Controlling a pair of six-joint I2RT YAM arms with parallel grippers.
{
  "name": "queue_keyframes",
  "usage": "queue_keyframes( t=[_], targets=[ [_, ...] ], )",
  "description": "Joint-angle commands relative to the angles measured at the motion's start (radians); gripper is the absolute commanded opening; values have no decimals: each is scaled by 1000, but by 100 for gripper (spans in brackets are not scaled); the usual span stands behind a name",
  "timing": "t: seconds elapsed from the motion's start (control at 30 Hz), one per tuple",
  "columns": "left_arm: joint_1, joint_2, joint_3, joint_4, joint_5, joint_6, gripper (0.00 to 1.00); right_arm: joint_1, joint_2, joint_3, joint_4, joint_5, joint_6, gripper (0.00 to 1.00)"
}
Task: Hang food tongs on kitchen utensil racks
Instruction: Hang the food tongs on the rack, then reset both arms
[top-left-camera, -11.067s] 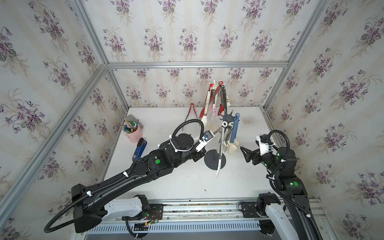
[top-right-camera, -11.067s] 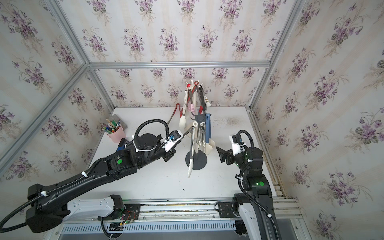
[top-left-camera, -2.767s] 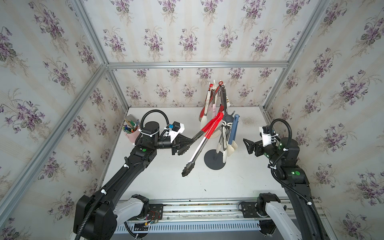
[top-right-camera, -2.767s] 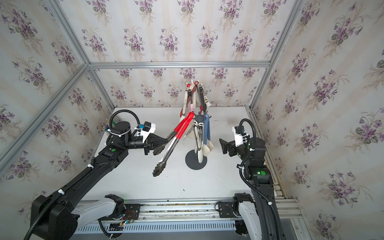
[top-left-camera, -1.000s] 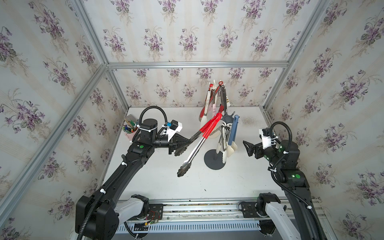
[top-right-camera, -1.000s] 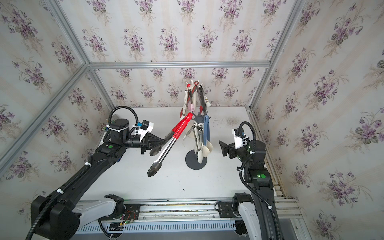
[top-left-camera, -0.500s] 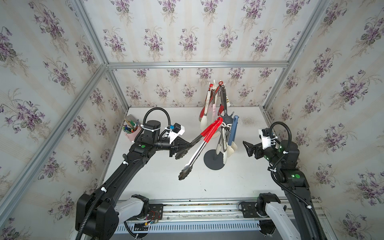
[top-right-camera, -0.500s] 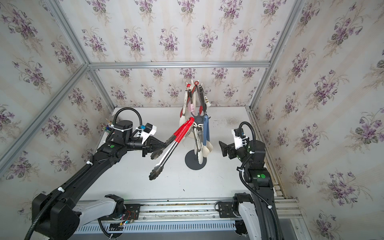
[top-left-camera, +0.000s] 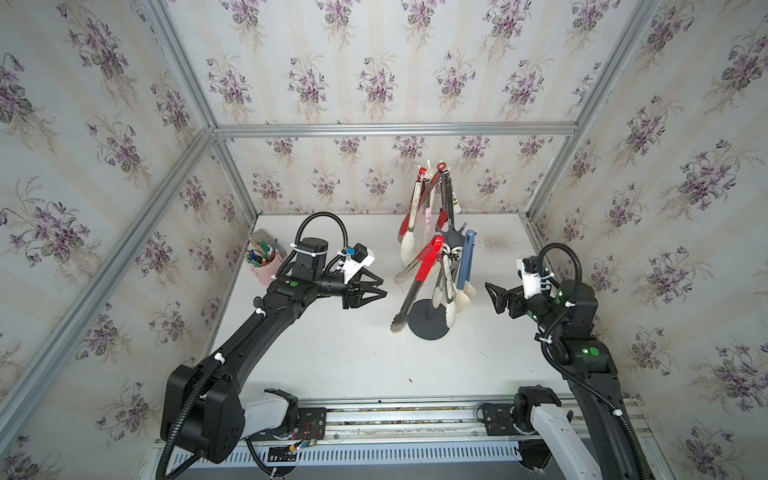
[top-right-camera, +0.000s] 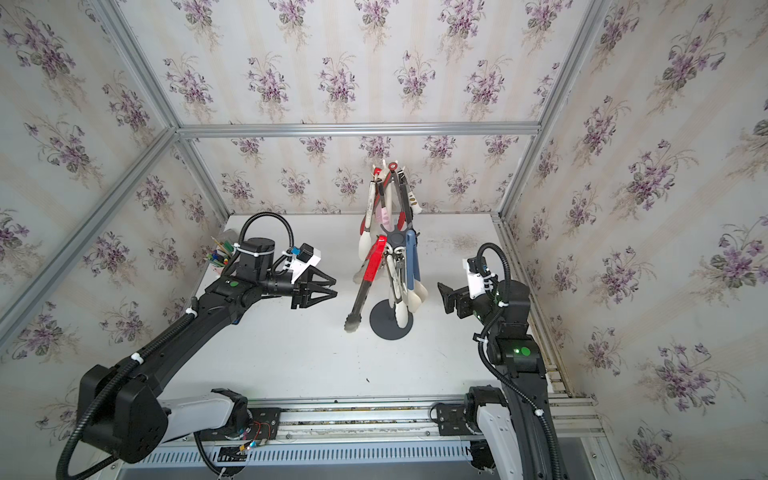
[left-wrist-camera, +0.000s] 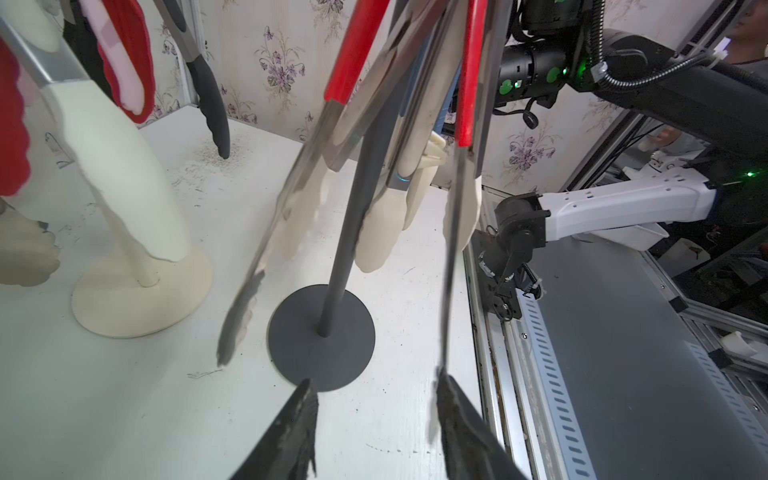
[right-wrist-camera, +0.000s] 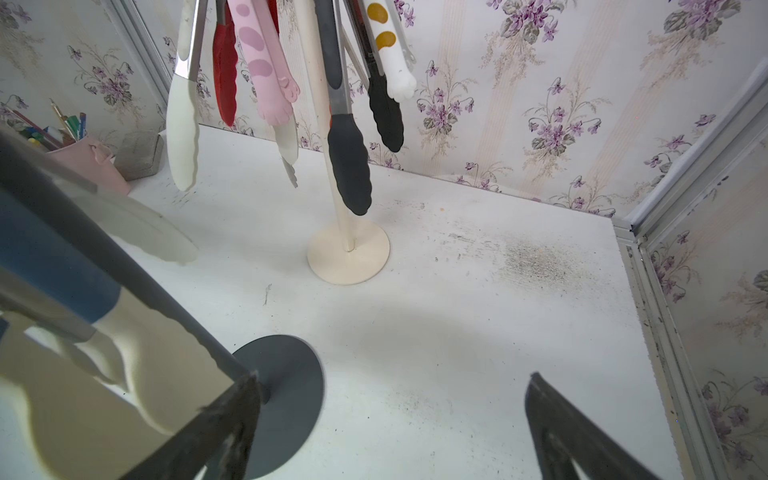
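The red-handled food tongs (top-left-camera: 427, 261) (top-right-camera: 372, 262) hang slanted from the hook crown of the dark grey kitchen utensil rack (top-left-camera: 429, 325) (top-right-camera: 390, 322), their steel tips low beside its base. In the left wrist view these tongs (left-wrist-camera: 356, 50) look blurred. My left gripper (top-left-camera: 380, 291) (top-right-camera: 332, 289) (left-wrist-camera: 376, 386) stands open and empty to the left of them, apart. Blue and cream tongs (top-left-camera: 465, 262) hang on the same rack. Behind it, the cream-white rack (right-wrist-camera: 348, 257) (left-wrist-camera: 141, 291) carries several tongs. My right gripper (top-left-camera: 490, 293) (top-right-camera: 442, 293) (right-wrist-camera: 392, 380) is open and empty to the right of the grey rack.
A pink cup (top-left-camera: 266, 270) (right-wrist-camera: 89, 162) of pens stands at the back left by the wall, with a grey box (right-wrist-camera: 139, 153) beside it. Flowered walls close in three sides. A metal rail (top-left-camera: 415, 411) runs along the table's front edge.
My left gripper has opened and let go of the red-handled tongs, then drawn back to the left. The tongs now hang from the dark grey rack. The right arm has moved only slightly.
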Motion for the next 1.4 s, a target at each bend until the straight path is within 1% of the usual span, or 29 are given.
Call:
queue_keyframes(
  t=[0.0,0.03,0.13,0.17,0.2,0.3,0.43,0.53,0.7,0.87,0.93,1.03,1.1,1.17,1.2,1.27,1.33,1.37],
  targets=[
    [1,26,37,-1,-41,19,54,0,0,-4,18,-7,-6,98],
    [1,34,50,0,-48,18,59,1,0,-5,20,-4,-5,98],
    [3,50,80,6,-111,-4,79,0,0,-13,29,11,3,98],
    [4,52,84,15,-131,-12,97,1,0,-18,34,18,6,98],
    [5,52,85,27,-144,-25,99,1,0,-23,42,27,13,98],
    [14,35,58,104,-218,-87,99,-1,1,-44,71,49,36,99],
    [61,-27,-54,304,-323,-236,99,0,30,-61,109,56,69,99],
    [95,-86,-137,392,-449,-311,99,-1,57,-77,162,108,94,100],
    [127,-163,-219,384,-712,-342,99,-22,129,-124,289,165,138,100],
    [188,-219,-303,380,-830,-358,99,-77,231,-204,490,230,233,100],
    [202,-254,-361,419,-918,-360,99,-97,289,-245,595,234,276,100],
    [225,-276,-446,497,-1006,-366,99,-98,393,-305,741,234,288,100],
    [238,-263,-488,545,-1043,-371,99,-99,468,-342,853,266,319,100],
    [248,-239,-528,599,-1041,-341,99,-98,544,-366,964,294,358,100],
    [248,-226,-554,650,-1064,-335,99,-98,585,-382,1031,302,372,100],
    [251,-197,-592,731,-1145,-357,99,-96,660,-404,1142,319,399,100],
    [257,-153,-613,805,-1190,-361,99,-80,702,-393,1204,348,392,100],
    [259,-131,-621,841,-1198,-363,99,-64,717,-403,1270,369,366,100]
  ],
)
